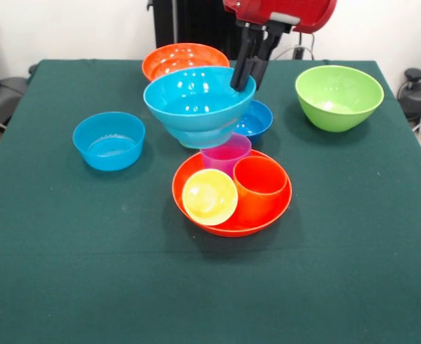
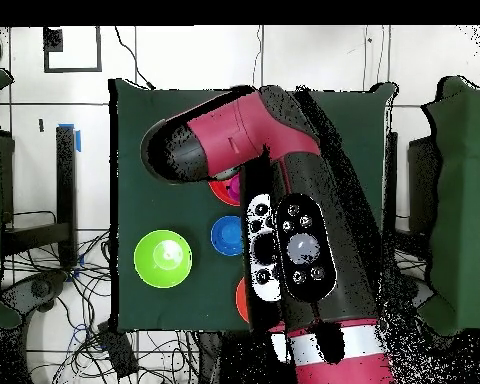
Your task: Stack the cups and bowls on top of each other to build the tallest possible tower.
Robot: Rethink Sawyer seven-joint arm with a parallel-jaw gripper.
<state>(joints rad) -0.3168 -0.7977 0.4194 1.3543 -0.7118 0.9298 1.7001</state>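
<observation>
While the fingers (image 1: pixel 243 77) pinch the right rim of the large light blue bowl (image 1: pixel 198 104) and hold it tilted above the counter (image 1: pixel 67 272), the move turns on what lies just below and to the right: the large orange bowl (image 1: pixel 231 192) holding the orange cup (image 1: pixel 260 188), yellow cup (image 1: pixel 210 196) and purple cup (image 1: pixel 225 153). I judge a short shift to the right would centre the bowl over them. The overhead view hides this beneath the arm.
</observation>
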